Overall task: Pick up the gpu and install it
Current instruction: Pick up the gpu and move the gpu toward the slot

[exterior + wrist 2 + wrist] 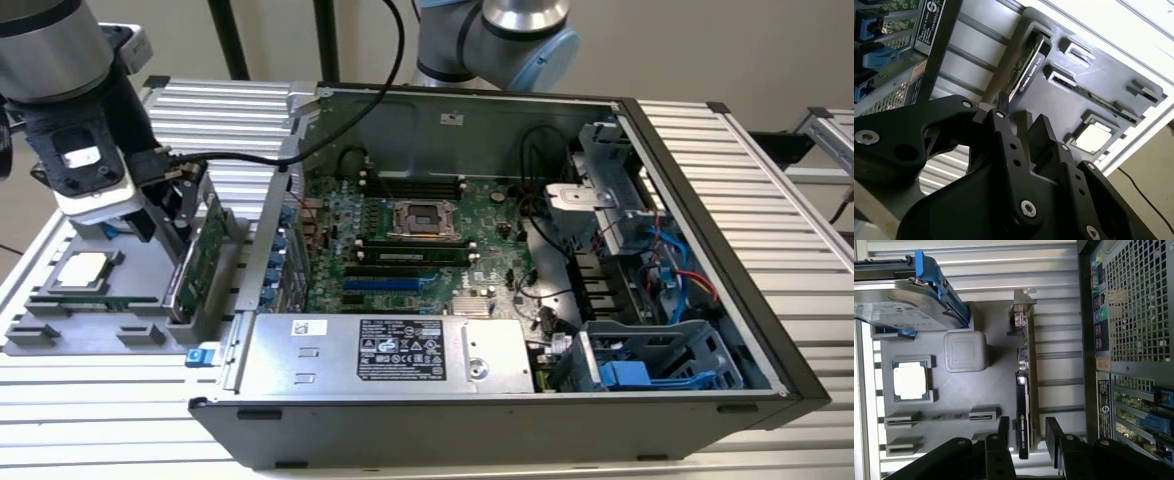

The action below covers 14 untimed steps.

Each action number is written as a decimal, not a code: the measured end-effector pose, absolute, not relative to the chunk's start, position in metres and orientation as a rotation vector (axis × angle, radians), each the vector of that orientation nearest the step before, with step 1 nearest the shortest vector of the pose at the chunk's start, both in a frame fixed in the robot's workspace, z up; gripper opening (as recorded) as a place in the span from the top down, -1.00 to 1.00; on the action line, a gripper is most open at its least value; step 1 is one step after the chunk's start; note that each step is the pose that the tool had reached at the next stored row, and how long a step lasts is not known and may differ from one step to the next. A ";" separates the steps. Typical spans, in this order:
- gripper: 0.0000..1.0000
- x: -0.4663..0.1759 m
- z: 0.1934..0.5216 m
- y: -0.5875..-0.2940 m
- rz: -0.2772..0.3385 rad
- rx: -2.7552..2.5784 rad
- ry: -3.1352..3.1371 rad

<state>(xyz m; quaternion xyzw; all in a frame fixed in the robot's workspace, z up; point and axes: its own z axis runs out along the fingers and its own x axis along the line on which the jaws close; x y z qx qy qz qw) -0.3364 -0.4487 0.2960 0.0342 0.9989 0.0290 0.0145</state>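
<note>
First wrist view: your gripper [1027, 425] is spread open astride the gpu [1023, 400], which stands on edge in the grey holder [954, 405] beside the case [1134, 315], so this looks like the pick step, unclamped, and closing calls for a square squeeze across its faces.

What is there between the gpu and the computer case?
In the first wrist view, a bare strip of ribbed table separates the gpu from the computer case.

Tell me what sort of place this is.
Probably a lab bench for PC assembly: an open computer case on a slatted table, beside a grey parts tray holding the gpu and a CPU chip.
</note>
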 end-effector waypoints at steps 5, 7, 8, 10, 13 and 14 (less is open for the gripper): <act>-1.00 -0.336 0.292 -0.448 0.090 0.106 3.109; -1.00 -0.336 0.291 -0.448 0.090 0.106 3.110; -1.00 -0.336 0.290 -0.448 0.090 0.106 3.110; -1.00 -0.336 0.288 -0.448 0.090 0.106 3.110; -1.00 -0.336 0.286 -0.447 0.090 0.106 3.109; -1.00 -0.336 0.285 -0.447 0.090 0.106 3.109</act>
